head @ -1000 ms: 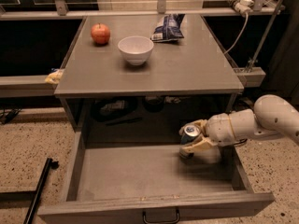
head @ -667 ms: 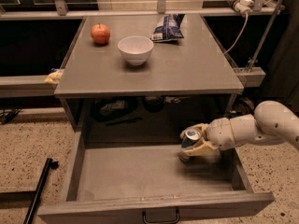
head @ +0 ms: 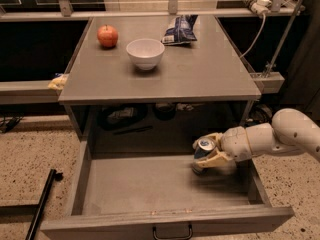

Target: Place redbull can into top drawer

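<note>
The top drawer (head: 145, 186) is pulled wide open below the grey tabletop, with a small dark handle (head: 172, 232) on its front. The redbull can (head: 202, 154), blue and silver with a silver top, stands tilted on the drawer's bottom at the back right. My gripper (head: 210, 156) reaches in from the right on a white arm and is opening to release the can, its cream fingers around the can's sides.
On the tabletop (head: 200, 74) stand a white bowl (head: 145, 53), a red apple (head: 107, 36) and a blue-and-white snack bag (head: 179, 30). Dark items lie on the shelf behind the drawer (head: 125, 116). A black bar (head: 42, 204) lies on the floor at left.
The gripper with the can has moved slightly lower inside the drawer, bringing the can down to the drawer's bottom.
</note>
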Available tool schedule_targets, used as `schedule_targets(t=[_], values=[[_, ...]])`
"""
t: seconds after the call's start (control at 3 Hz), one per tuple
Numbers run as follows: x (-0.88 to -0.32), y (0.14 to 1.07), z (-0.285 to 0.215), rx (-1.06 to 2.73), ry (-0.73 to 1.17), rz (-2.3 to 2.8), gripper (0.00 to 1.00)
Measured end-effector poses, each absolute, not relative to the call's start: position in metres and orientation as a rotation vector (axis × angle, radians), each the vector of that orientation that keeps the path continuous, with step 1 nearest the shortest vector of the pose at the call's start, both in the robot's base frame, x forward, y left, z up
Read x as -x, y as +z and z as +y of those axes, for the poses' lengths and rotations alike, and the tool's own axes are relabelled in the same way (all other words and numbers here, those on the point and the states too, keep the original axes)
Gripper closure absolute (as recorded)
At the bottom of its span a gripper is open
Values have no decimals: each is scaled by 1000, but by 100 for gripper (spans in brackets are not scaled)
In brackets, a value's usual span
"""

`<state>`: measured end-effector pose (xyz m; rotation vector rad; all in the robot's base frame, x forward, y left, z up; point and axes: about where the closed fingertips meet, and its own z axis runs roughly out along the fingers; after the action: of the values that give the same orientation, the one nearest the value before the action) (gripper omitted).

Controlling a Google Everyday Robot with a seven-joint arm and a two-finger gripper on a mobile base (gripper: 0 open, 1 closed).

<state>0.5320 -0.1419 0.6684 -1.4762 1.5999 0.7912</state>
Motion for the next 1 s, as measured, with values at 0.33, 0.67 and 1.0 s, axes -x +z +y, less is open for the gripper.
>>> schedule_targets(t=[0.33, 0.67, 1.0], values=[[-532, 668, -142, 1476, 791, 1600, 39], [-532, 668, -142, 1476, 791, 1600, 16], [-532, 668, -142, 1476, 792, 1600, 0]])
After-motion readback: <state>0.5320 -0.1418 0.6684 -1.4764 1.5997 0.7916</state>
